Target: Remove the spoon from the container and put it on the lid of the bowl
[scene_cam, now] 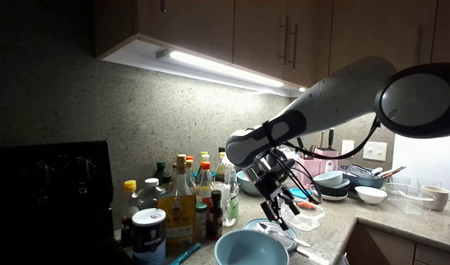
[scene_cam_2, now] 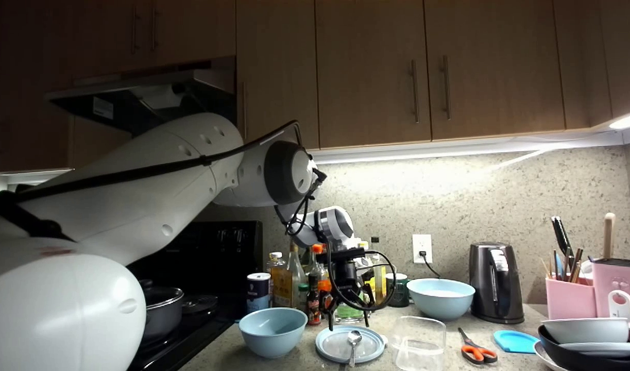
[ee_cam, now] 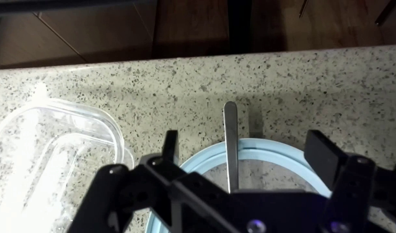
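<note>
Kitchen surface: a pale, grey-speckled stone countertop (ee_cam: 191, 84) is shown from above in the wrist view, its long edge nearly straight.
Kitchen room: a speckled backsplash (scene_cam_2: 376, 206) is lit by a bright white strip light (scene_cam: 225, 69), mounted beneath brown wooden cabinets (scene_cam_2: 371, 72); a black stove (scene_cam_2: 204, 320) is set beside the countertop.
Blue vessels: a deep, round, light blue bowl (scene_cam_2: 266, 340) is placed just beside a flat, round, see-through lid (scene_cam_2: 335, 342) with a light blue rim; by a dark kettle (scene_cam_2: 495, 283), a second light blue bowl (scene_cam_2: 441, 303) is seen, its contents hidden.
Clear plastic: a see-through container (scene_cam_2: 420, 335) with rounded corners is placed beside the lid, on the side away from the deep bowl.
Pink plastic: slim utensils (scene_cam_2: 576, 265) are held in a box-shaped pink holder (scene_cam_2: 569, 304).
Metal: a smooth silver spoon (scene_cam_2: 354, 338) is laid on the lid, its oval head within the rim and its flat, slim handle extended past it.
Pincer: the angular black gripper (scene_cam_2: 348, 325) is unclenched, its two fingers spread well apart above the lid; in the wrist view, the spoon's handle is framed between them.
</note>
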{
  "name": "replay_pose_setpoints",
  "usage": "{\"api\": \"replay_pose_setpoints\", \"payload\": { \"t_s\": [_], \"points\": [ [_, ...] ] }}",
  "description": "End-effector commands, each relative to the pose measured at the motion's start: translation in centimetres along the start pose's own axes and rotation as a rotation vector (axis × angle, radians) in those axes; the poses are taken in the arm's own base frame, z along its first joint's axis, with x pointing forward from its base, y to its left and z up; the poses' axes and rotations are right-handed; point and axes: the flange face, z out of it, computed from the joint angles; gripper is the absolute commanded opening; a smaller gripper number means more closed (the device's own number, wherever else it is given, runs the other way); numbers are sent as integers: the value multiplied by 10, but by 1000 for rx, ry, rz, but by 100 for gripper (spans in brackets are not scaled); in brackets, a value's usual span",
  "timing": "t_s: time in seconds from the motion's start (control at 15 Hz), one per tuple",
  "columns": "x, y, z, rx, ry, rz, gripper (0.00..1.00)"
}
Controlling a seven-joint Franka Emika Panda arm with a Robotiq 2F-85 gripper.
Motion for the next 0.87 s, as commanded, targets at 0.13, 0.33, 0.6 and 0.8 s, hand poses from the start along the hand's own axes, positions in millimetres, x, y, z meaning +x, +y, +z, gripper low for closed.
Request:
{"api": "replay_pose_setpoints", "payload": {
  "t_s": [0.13,0.33,0.6,0.8],
  "points": [
    [-23,-9,-22,-14,27,12,100],
    [-42,-14,-33,-22,41,20,100],
    [-43,-15,-28,-22,37,18,100],
    [-43,-15,-27,-22,37,17,100]
  ]
}}
